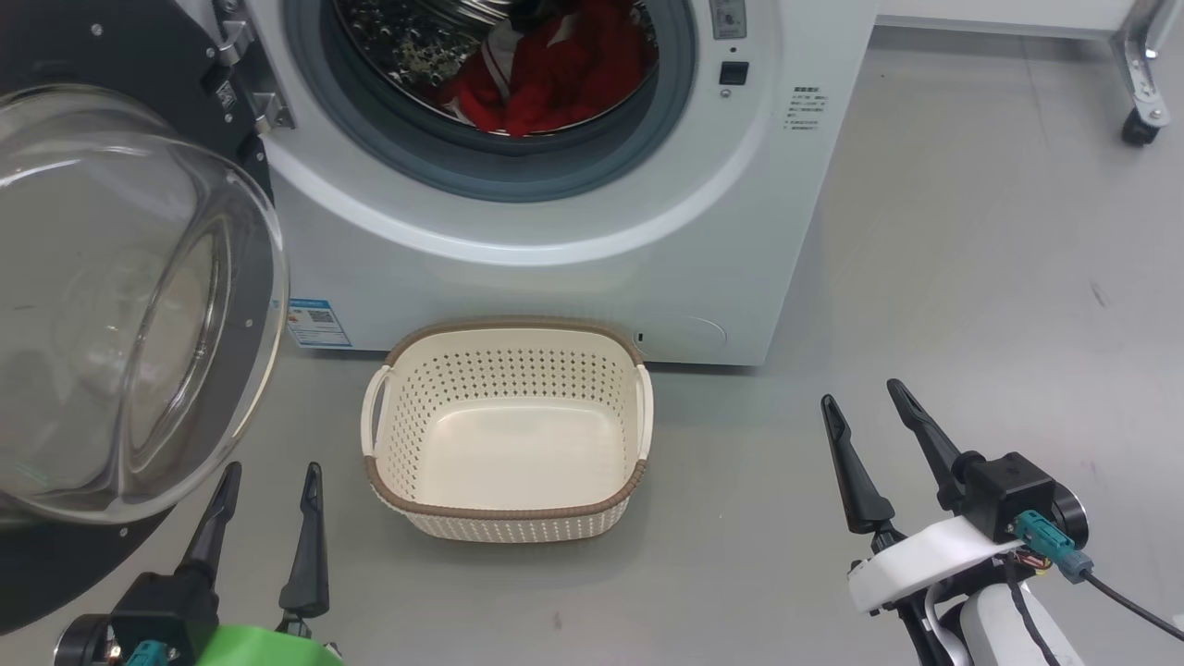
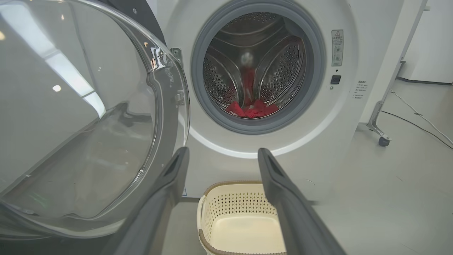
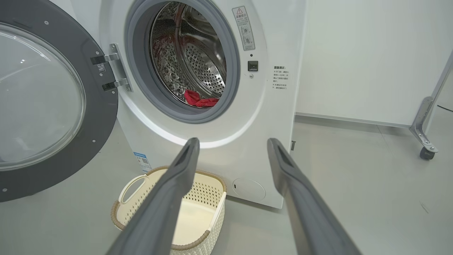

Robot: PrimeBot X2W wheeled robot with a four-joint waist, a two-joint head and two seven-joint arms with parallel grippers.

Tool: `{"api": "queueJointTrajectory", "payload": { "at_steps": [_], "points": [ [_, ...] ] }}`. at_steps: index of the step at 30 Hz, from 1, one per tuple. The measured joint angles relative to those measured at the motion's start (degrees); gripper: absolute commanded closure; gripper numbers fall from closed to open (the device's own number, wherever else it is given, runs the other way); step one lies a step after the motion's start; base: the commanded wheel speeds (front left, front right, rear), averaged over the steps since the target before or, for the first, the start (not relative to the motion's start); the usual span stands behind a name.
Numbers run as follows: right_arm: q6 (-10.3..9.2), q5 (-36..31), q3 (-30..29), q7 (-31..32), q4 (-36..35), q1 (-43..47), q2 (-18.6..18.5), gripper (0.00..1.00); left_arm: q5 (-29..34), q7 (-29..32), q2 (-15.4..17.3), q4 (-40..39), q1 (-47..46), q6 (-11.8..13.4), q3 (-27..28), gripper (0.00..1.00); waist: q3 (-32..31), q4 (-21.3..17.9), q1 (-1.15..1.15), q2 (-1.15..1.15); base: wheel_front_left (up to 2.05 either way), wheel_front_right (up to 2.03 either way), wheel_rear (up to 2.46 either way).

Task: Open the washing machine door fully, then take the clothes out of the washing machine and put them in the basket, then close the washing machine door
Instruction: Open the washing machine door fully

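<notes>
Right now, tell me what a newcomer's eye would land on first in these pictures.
The red clothes glow inside the washing machine, top centre in the head view. The washing machine door hangs open at left, its glass bowl bulging forward; the basket sits empty before the machine.

at 7 o'clock in the head view the left gripper point(image 1: 271, 474) has two long, dark, tapering fingers point(image 1: 310, 546) on a black block point(image 1: 166, 601), backed by a bright green shell point(image 1: 268, 647) and a teal plug point(image 1: 148, 655). at 4 o'clock the right gripper point(image 1: 860, 396) has the same fingers, a black boxy housing point(image 1: 1013, 490), a white shell point(image 1: 916, 560), a teal connector point(image 1: 1050, 541) and a black cable point(image 1: 1128, 601).
</notes>
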Motion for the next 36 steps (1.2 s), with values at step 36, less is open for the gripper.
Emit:
{"api": "queueJointTrajectory", "payload": {
  "at_steps": [36],
  "points": [
    [-2.05,1.1,0.1,0.0,-2.3,2.1,0.0,0.00,0.9,3.5,1.0,-1.7,0.6,0.0,-1.2,0.00,0.2,-9.9,0.00,0.00,0.00,0.00,0.00]
  ]
}}
